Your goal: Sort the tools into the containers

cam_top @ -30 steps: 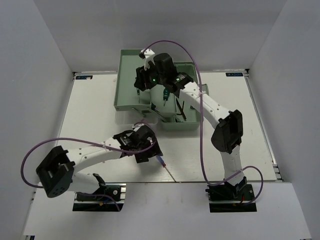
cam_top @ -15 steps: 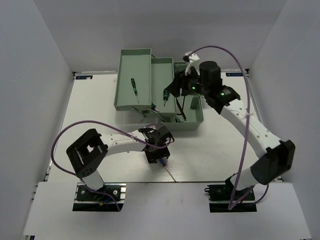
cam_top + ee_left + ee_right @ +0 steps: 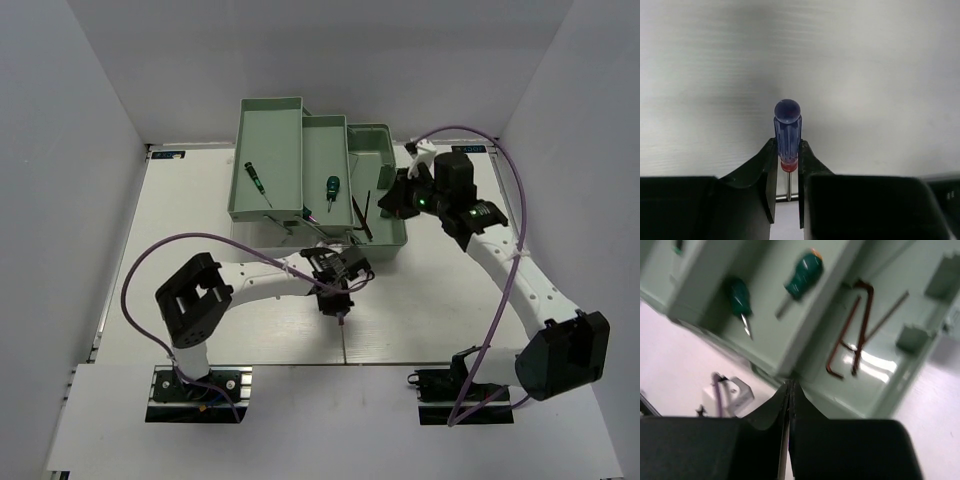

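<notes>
White table (image 3: 190,230), blue-handled screwdriver (image 3: 787,131) handle-outward between jaws

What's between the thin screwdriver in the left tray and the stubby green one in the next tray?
Top view: between thin screwdriver and stubby green screwdriver, only bare tray floor and the trays' meeting walls.

White table (image 3: 190,235), plain white walls (image 3: 70,110) around.

Left claw (image 3: 788,152) clamped tight, right claw (image 3: 789,389) pinched closed.
</notes>
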{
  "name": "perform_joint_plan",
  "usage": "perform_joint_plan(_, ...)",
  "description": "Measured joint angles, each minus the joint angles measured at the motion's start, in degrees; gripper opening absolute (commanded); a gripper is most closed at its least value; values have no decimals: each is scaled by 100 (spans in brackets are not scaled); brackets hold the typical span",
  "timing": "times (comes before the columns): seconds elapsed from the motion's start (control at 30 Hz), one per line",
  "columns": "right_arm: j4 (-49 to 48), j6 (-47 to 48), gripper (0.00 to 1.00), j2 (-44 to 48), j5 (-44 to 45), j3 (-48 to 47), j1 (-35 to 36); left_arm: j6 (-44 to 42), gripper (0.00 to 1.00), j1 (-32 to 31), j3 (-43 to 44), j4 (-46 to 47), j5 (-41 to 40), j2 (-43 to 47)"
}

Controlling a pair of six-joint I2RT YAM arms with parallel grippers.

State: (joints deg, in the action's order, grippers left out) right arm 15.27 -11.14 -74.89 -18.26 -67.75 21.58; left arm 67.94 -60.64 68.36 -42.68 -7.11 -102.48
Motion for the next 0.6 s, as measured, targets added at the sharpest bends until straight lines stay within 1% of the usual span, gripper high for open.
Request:
perform_joint_plan(0.17, 546, 348, 0, 501, 22, 761, -297, -1401, 0, -210, 933, 221, 173, 35)
perform_joint_plan(0.27, 872, 505, 0, 704, 212, 1119, -481, -2120, 0, -232, 1670, 166, 20, 116)
perform_joint_plan(0.37, 1054, 627, 9, 826, 455, 1342, -710, -2719, 0, -44, 2660, -140, -466, 179)
perform_joint_plan(0.4, 1102, 680, 15, 855, 514, 1397, -782, -2855, 0, 87, 2990, -249, -608, 181)
perform_joint_plan(0.5, 1191, 828, 22, 901, 592, 1451, -960, -3250, 0, 822, 3897, -328, -1012, 190)
perform_joint_plan(0.53, 1193, 894, 28, 911, 577, 1462, -990, -3348, 0, 1119, 4107, -326, -1110, 190)
perform_joint_plan(0.6, 1202, 1154, 30, 935, 413, 1473, -1016, -3508, 0, 1725, 4461, -330, -1283, 151)
